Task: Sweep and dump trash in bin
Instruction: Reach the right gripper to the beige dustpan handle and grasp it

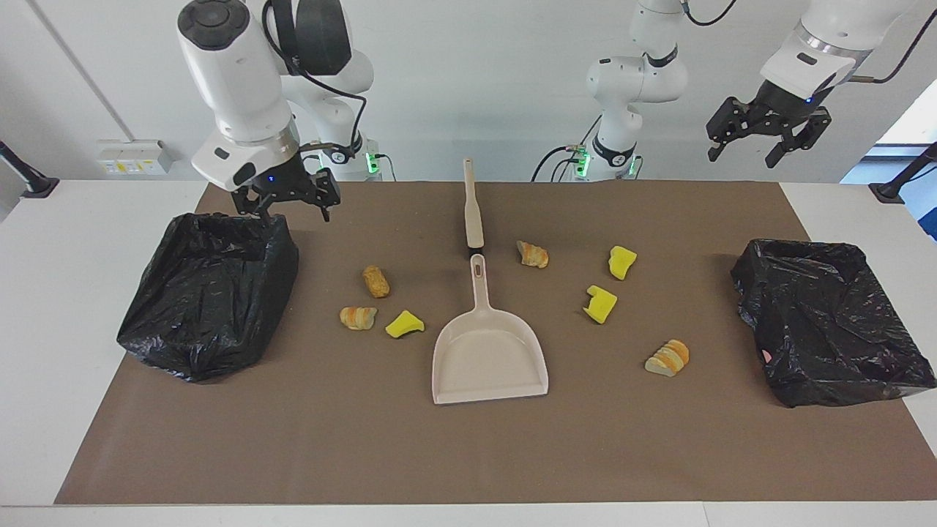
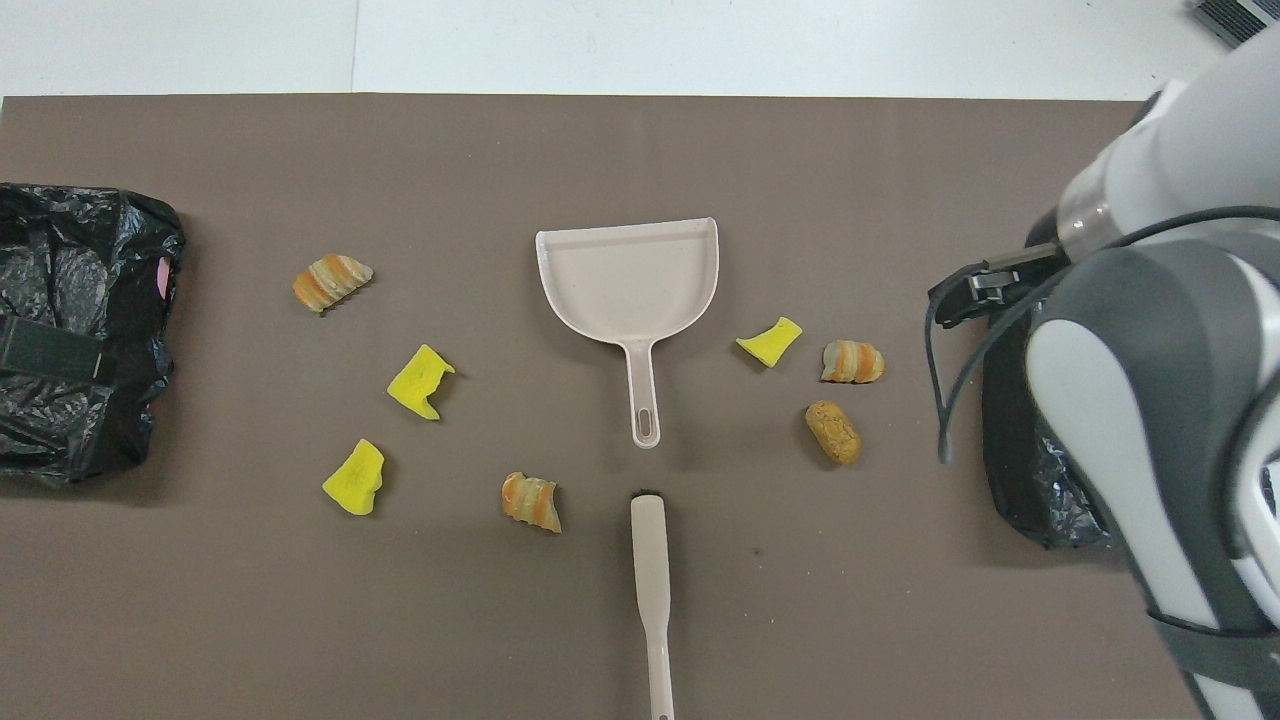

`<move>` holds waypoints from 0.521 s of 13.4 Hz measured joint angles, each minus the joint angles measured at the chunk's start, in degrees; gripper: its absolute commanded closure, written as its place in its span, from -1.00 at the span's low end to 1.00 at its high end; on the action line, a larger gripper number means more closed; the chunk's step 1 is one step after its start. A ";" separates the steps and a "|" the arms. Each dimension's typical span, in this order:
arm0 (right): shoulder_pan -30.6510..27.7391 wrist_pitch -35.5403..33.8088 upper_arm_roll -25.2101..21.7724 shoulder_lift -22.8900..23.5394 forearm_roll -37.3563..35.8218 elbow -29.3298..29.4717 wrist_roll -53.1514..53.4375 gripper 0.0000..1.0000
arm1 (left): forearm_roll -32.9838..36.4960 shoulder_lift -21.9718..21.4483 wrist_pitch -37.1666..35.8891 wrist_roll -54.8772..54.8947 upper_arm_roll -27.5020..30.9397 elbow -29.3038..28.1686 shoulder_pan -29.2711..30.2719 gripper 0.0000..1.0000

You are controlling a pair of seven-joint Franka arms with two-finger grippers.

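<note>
Facing cam: mounted high across the worktop [image 1: 110,293], aimed back at both robot bases, steep-ish downward tilt. Set well back; covers the full brown mat [image 1: 468,454], both arms and the rear wall.

Overhead cam: mounted high above the robots' end, pointing fwd and steeply down. Sits closer; the mat fills most of the frame, edges cropped.

Shared area: mat centre w/ dustpan [image 1: 489,360] [image 2: 628,278], brush [image 1: 472,206] [image 2: 650,590] and both black-bagged bins. Views are half a turn apart.
</note>
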 measured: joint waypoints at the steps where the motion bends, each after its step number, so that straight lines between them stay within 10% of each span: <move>1: 1.56 1.14 0.04 1.96 0.01 0.66 2.55 -1.00 | 0.00 0.00 0.00 0.00 0.00 0.00 0.00 -1.00; 7: 8.91 9.14 1.18 12.71 4.13 4.56 18.77 -1.00 | 0.00 0.00 0.00 0.00 0.00 0.00 0.00 -1.00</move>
